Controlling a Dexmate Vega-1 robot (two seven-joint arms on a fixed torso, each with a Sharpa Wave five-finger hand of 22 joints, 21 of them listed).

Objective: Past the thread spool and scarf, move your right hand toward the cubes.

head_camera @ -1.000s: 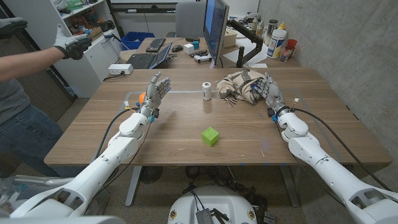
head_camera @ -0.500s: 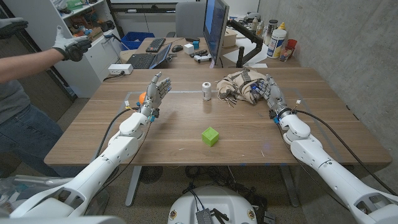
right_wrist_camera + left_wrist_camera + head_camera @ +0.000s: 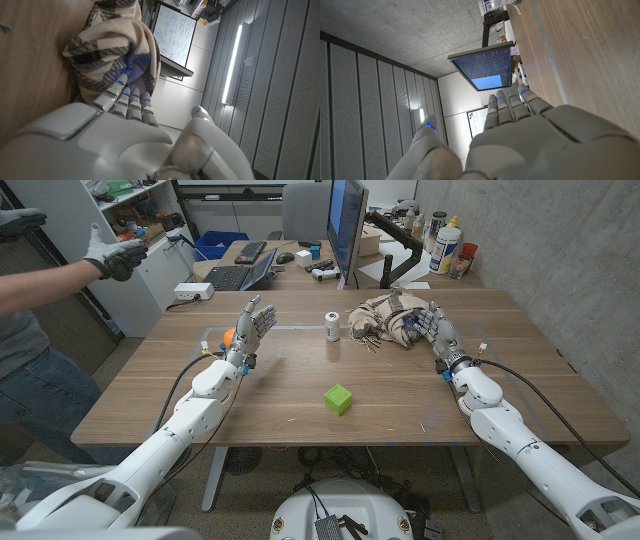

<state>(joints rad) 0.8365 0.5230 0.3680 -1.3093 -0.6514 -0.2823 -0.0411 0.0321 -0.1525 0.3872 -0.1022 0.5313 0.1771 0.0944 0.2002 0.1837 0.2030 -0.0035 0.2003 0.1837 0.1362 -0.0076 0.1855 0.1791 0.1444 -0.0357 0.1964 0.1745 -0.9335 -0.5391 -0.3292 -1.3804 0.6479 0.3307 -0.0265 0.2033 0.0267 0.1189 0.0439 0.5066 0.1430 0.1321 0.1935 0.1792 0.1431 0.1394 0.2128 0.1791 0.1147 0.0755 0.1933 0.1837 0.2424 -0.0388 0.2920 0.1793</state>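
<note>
Reaching away from the robot, fingers spread, empty right hand against the scarf, thread spool upright

Two white, smooth-shelled arms with rounded segments and dark seams at the joints. Black cables routed along each forearm to the wrist. Left hand and right hand in light grey, segmented, with small blue lights on the fingers. Broad, pale, glossy plates across the backs of both hands. Person at the tabletop's left edge: grey work glove, blue jeans.
</note>
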